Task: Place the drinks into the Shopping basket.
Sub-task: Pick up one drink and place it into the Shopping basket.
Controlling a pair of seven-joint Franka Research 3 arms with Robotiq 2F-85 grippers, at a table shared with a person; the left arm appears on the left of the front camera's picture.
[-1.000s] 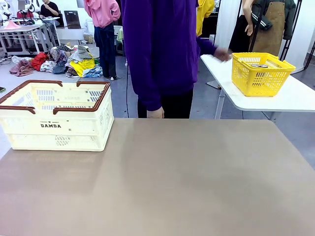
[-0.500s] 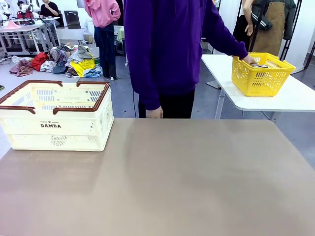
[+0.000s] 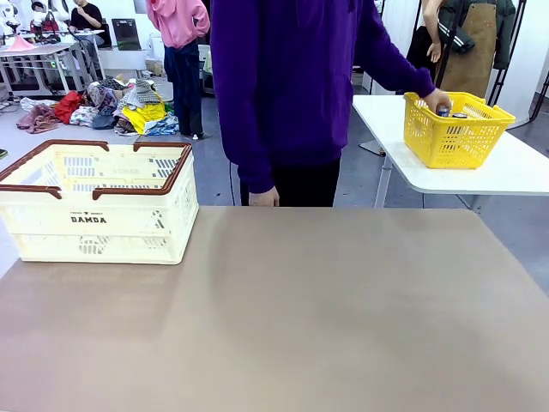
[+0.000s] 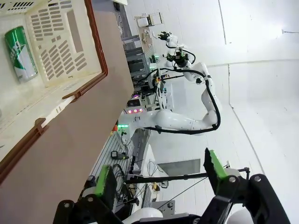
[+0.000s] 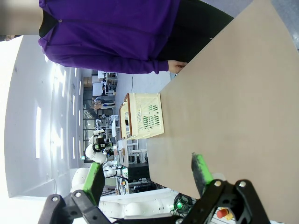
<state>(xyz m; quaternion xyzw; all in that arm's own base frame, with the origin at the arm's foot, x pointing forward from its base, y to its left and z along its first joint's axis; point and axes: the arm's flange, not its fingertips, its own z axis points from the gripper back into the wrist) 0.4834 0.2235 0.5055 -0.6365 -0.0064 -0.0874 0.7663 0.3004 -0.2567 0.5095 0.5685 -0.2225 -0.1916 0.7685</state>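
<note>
Left fingers [image 4: 213, 169]: we saw them wide apart, holding nothing.
Shopping basket [image 3: 94, 202]: it stood on the desk [image 3: 300, 309] at left; one green can [image 4: 20, 53] lay inside.
Person's hand [image 3: 437, 100]: it was in the yellow basket [image 3: 455, 137] at far right.
Right fingers [image 5: 200, 170]: wide apart also, empty.

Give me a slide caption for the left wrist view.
Open left gripper facing the basket, which holds a green can.
</note>
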